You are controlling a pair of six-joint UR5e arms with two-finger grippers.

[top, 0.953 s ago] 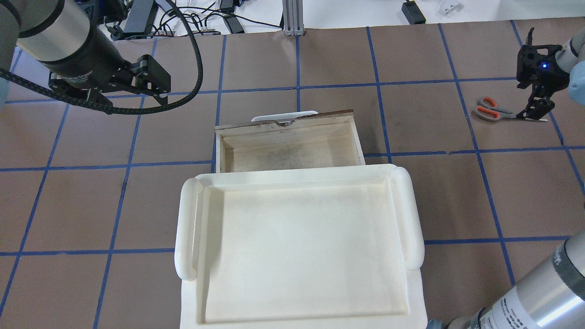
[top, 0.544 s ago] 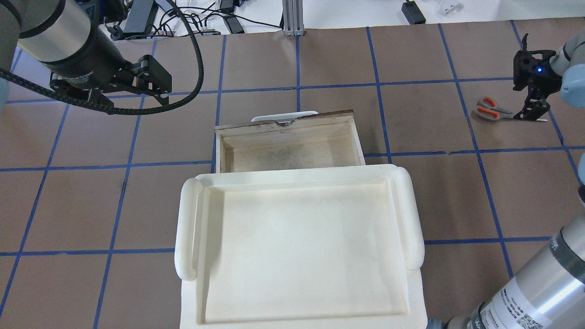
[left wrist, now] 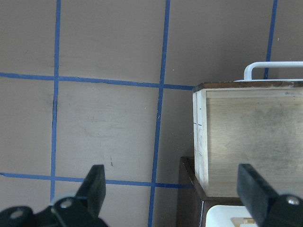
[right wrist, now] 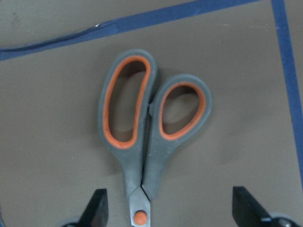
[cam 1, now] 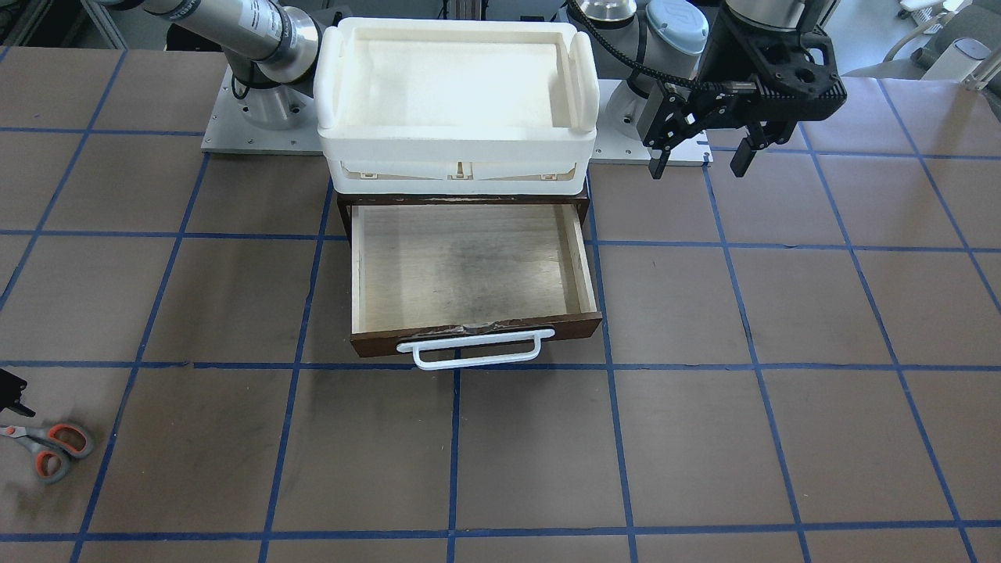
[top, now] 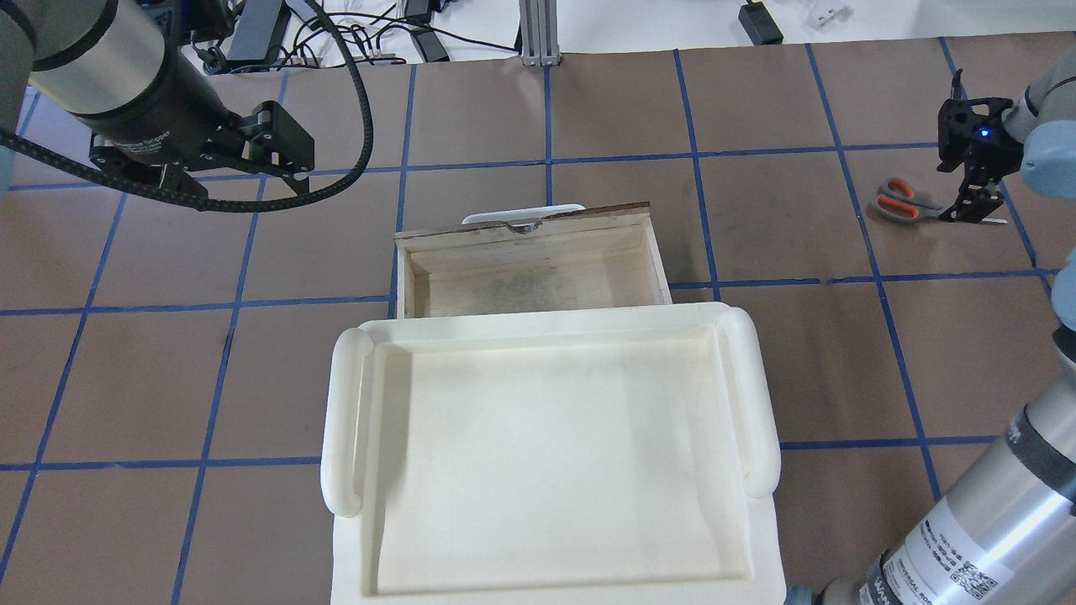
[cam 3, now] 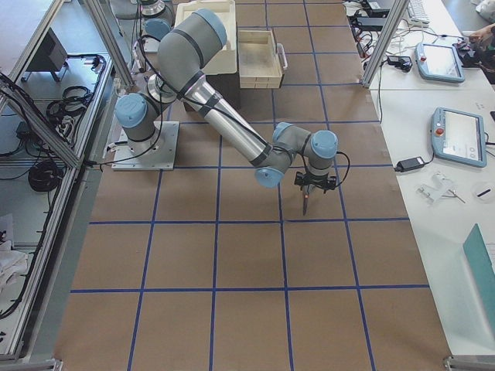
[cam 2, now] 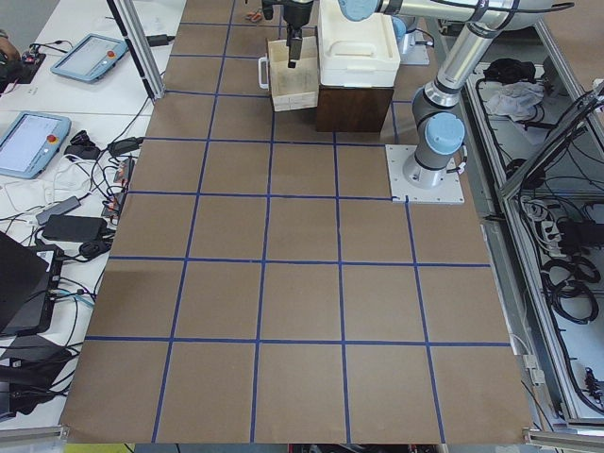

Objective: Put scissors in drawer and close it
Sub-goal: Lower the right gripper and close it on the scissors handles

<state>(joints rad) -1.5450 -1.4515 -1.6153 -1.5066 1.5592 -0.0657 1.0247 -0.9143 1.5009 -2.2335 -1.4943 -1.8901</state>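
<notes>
The scissors lie shut and flat on the brown table at the far right, handles pointing left. They also show in the front view and the right wrist view. My right gripper is open and points down over the blade end. Its fingers stand on either side of the pivot and hold nothing. The drawer is pulled open and empty, with its white handle facing away from me. My left gripper is open and empty, hovering left of the drawer.
A white plastic bin sits on top of the dark cabinet that holds the drawer. Cables and power bricks lie beyond the table's far edge. Blue tape lines grid the table.
My right gripper has shifted slightly left and come down over the scissors' blades. The left arm, drawer and scissors have not moved.
</notes>
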